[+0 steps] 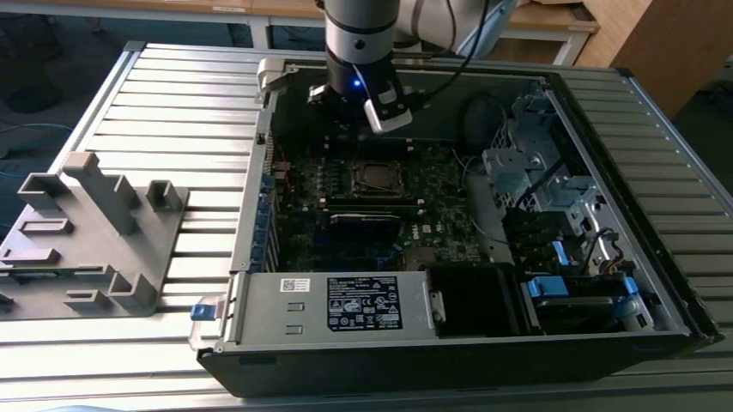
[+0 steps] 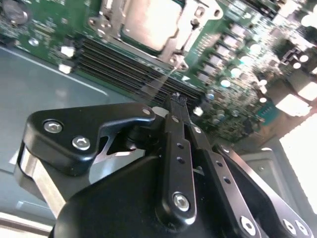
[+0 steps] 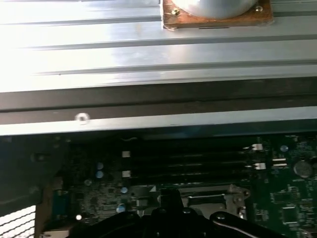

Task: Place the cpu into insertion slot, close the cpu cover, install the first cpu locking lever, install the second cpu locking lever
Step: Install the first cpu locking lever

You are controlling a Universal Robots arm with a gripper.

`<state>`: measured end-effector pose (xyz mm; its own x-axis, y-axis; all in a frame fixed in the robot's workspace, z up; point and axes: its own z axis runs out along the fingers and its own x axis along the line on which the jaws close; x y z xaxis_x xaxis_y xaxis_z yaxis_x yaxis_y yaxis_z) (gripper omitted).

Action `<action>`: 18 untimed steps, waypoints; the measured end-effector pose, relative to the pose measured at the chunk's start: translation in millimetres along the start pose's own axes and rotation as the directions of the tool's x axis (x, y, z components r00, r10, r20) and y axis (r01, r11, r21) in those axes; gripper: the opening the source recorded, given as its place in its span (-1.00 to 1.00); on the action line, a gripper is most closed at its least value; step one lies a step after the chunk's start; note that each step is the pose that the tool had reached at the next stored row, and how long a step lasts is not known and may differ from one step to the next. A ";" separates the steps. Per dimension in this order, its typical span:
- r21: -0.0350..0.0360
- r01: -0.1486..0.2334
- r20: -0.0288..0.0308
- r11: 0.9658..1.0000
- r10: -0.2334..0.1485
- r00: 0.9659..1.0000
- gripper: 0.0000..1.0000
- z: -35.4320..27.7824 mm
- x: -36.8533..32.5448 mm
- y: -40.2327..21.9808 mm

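Observation:
The cpu (image 2: 148, 22) lies flat in its socket on the green motherboard, its dull silver top showing. The cpu cover (image 2: 174, 45) lies down around it as a silvery frame. A thin locking lever (image 2: 185, 37) runs along one side of the socket, and its blurred end (image 2: 159, 82) reaches toward my fingertips. In the second wrist view my gripper (image 2: 177, 99) is shut, its two black fingers pressed together just off the socket's edge over the memory slots. In the exterior view the gripper (image 1: 357, 129) hangs above the far side of the socket (image 1: 372, 178).
The open computer case (image 1: 246, 257) lies on a ribbed metal table. A power supply (image 1: 332, 305) fills its near side and drive bays (image 1: 538, 172) its right in the exterior view. A grey fixture (image 1: 92, 232) stands at the exterior view's left. Black memory slots (image 3: 188, 161) lie beside the socket.

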<state>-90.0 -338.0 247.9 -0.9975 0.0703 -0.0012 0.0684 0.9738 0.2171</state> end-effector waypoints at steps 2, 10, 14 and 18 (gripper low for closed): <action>0.001 0.000 0.000 1.000 0.000 1.000 -0.79 0.1 -5.5 0.4; 0.001 0.000 0.000 1.000 0.000 1.000 -0.79 0.1 -7.6 0.5; 0.004 0.000 0.000 1.000 0.000 1.000 -0.79 0.1 -7.6 0.5; 0.012 0.000 0.001 1.000 0.000 1.000 -0.79 0.2 -7.7 0.5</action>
<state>-82.2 -337.9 247.8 -0.9975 0.0704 -0.0019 0.0685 0.9762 0.2057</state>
